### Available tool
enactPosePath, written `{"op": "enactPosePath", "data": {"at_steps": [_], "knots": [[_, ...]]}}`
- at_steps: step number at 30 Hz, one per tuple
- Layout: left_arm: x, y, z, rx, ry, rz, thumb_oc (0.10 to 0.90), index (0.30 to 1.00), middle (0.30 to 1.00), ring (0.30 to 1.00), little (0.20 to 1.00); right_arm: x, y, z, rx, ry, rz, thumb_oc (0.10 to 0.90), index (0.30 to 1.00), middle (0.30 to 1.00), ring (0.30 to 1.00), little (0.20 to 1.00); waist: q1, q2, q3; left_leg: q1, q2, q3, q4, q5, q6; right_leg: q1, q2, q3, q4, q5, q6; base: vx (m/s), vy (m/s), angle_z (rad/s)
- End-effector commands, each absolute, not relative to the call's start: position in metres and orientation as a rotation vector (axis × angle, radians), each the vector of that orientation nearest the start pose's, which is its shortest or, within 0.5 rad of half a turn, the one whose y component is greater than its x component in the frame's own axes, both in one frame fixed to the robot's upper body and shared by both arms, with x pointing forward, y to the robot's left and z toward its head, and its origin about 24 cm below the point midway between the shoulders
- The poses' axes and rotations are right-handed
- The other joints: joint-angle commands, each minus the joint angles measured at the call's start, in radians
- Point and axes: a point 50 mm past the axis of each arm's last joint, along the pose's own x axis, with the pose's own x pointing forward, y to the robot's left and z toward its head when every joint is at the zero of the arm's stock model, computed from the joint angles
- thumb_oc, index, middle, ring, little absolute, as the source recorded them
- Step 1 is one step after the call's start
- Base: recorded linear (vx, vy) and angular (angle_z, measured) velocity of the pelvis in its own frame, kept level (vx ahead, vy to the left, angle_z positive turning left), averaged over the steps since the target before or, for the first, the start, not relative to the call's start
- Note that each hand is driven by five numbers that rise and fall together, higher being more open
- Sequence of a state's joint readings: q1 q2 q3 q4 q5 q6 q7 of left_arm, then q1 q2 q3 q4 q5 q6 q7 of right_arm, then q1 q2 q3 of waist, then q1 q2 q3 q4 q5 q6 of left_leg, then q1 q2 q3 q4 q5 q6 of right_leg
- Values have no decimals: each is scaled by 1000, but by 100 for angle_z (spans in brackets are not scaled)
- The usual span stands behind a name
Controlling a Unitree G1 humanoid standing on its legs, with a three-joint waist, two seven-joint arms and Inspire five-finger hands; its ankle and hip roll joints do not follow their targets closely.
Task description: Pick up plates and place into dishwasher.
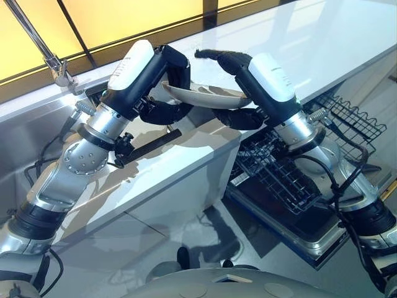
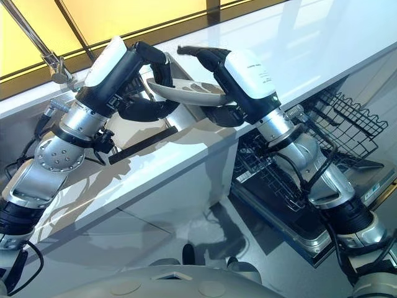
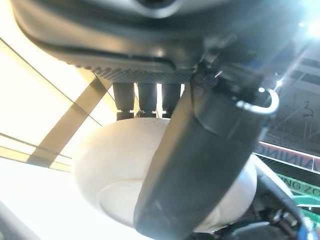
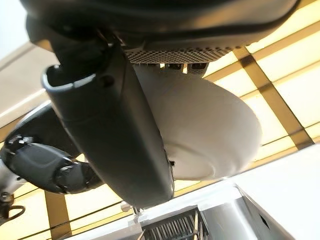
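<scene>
The open dishwasher (image 1: 322,239) sits lowest and nearest, on the right below the white countertop (image 1: 322,43), its wire rack (image 1: 347,118) pulled out beside the counter's edge. Above the counter's front edge both arms rise from below and meet over one pale plate (image 1: 208,94), which is held off the countertop between them. The left hand (image 1: 162,108) comes in from the left, forearm sloping up toward the plate; its thumb curls under the plate's underside and its fingers (image 3: 150,97) reach over the far rim, so it grips the plate. The right hand (image 1: 239,115) comes in from the right, wrist bent over the counter, and is still closing on the plate's opposite rim, thumb below and fingers (image 1: 217,57) arched above. The plate lies nearly flat, slightly tilted, its hollow side up and its width running from one hand to the other. Beyond the hands, a metal tap (image 1: 56,65) stands at the counter's far left.
</scene>
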State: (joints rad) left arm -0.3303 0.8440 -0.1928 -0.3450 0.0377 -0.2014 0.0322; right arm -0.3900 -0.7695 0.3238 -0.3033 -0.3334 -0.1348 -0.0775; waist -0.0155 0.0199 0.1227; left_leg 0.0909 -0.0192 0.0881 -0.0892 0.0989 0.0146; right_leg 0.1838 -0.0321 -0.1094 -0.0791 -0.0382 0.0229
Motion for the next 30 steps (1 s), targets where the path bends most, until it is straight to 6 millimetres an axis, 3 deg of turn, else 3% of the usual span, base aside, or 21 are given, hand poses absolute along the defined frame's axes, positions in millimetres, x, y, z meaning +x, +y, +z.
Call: {"op": "enactPosePath", "data": {"at_steps": [1,11,13,14,19,26,30], "knots": [[240,150,275,749,-1112,-294,100,300,300,300,200,268,-139,242,-956,-980,150,100,300,300,300,200,16,-16,-72,44,-45,-5,8,-136,-18,-58,34,-31,46,0,52,22,9,6],[229,173,280,784,-1187,-119,100,300,300,300,200,269,-168,237,-1000,-929,32,100,300,300,300,200,26,-19,-73,44,-49,-14,6,-137,-17,-57,31,-43,53,-5,51,9,5,2],[228,177,280,783,-1182,-91,136,331,331,331,236,269,-172,237,-1007,-929,13,100,300,300,300,200,27,-19,-74,44,-50,-16,6,-137,-17,-57,30,-45,55,-7,52,0,0,0],[229,182,278,791,-1167,-54,800,900,900,900,900,268,-176,238,-1015,-932,-8,100,300,300,300,200,29,-19,-73,43,-50,-18,5,-136,-16,-56,29,-48,59,-10,52,0,0,0],[234,198,270,809,-1073,9,800,900,900,900,900,263,-195,244,-1043,-969,-118,100,300,300,300,200,34,-17,-72,44,-53,-30,2,-135,-13,-56,27,-58,78,-20,53,10,4,1],[250,228,249,882,-862,106,800,900,900,900,900,250,-219,268,-1037,-1125,-352,100,300,300,300,200,44,-18,-68,49,-57,-46,5,-139,-7,-52,25,-68,91,-29,54,28,2,9],[253,247,242,1022,-814,226,800,900,900,900,900,245,-234,280,-1082,-1152,-446,100,300,300,300,200,47,-20,-69,49,-60,-53,7,-141,-5,-52,25,-70,90,-30,54,30,4,4]]}}
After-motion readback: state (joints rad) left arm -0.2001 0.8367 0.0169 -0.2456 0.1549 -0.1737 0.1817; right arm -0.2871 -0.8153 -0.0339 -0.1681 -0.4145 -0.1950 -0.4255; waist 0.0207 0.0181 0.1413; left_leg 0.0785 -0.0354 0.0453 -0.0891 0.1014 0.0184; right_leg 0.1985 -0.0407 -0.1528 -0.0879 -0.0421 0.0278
